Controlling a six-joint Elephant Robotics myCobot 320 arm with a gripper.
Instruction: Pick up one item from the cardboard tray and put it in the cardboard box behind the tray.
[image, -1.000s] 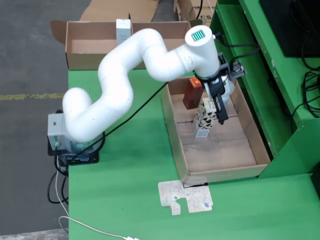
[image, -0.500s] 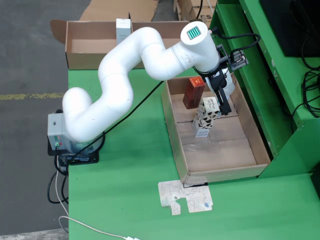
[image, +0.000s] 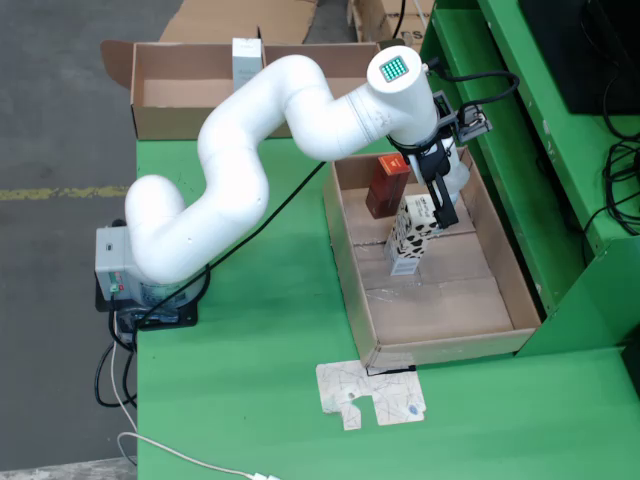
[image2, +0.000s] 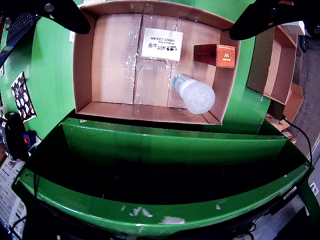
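The tray (image: 505, 290) is a shallow open cardboard one on the green table (image: 260, 380), and three items are in its far part. One is a white carton (image2: 162, 44) with black spots and the words "HAND CREAM" on its top; it stands upright. One is a red-brown small box (image2: 215, 55) with a white letter W on its end. One is a clear plastic bottle (image2: 195, 95) with a white round cap, which stands upright near the tray wall.

In the wrist view the pincer (image2: 160, 15) is empty and wide, with its two black fingers (image2: 62, 12) at the upper corners of the picture. The three items are below, between the fingers, and nothing touches them. In the fixed view the pincer (image: 440, 195) hangs above the far end of the tray, just beside the top of the spotted carton, and the bottle is mostly hidden behind it.

The white arm (image: 240, 160) rises from its base at the left edge of the table, bends twice and reaches to the right over the tray, with the wrist pointing down. The cardboard box (image: 180, 85) stands at the far edge of the table, well apart from the pincer, with a pale upright carton (image: 246, 62) at its back wall.
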